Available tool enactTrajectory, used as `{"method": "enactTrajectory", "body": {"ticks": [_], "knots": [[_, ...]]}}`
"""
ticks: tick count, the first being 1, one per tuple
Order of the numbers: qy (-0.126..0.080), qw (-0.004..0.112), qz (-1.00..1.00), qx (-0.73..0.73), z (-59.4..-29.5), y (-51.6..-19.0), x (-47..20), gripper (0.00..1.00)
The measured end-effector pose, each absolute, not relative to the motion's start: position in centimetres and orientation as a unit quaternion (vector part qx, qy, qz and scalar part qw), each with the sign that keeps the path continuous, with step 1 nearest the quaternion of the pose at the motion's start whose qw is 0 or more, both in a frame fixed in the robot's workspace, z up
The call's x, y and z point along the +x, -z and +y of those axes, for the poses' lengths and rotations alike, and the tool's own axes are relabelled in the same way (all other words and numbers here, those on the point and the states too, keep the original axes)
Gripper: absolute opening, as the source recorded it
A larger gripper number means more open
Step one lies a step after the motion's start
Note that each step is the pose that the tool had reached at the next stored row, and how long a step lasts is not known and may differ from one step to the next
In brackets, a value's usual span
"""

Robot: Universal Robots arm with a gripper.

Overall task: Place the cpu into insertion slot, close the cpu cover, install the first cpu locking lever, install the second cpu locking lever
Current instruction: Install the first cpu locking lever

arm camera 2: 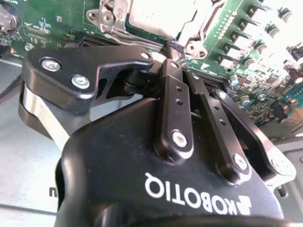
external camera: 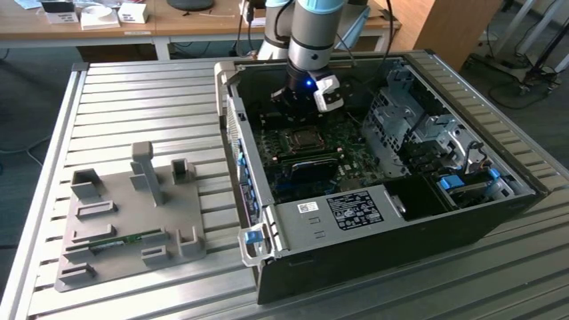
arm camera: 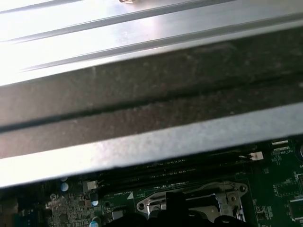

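Here your end effector (arm camera 2: 182,59), fingers pinched together, sits at the insertion slot (external camera: 305,139); you're likely working a locking lever.

A slatted metal table (external camera: 133,93) stands before wooden desks (external camera: 178,23).

A ribbed metal worktop (external camera: 133,100) fills the exterior view. A grey fixture plate (external camera: 129,227) lies at lower left; an open computer case (external camera: 374,173) occupies the centre and right.

The silvery cpu cover (external camera: 306,139) lies flat over the insertion slot (arm camera 2: 156,16).
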State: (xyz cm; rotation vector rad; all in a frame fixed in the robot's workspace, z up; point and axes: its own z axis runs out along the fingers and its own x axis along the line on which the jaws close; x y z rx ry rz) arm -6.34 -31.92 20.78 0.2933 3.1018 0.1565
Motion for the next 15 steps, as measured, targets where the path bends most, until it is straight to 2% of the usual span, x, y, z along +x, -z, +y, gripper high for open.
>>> {"method": "enactTrajectory", "body": {"ticks": [15], "knots": [[-0.042,0.013,0.995,0.088,-31.99,-20.77,-6.03,0.11]]}}
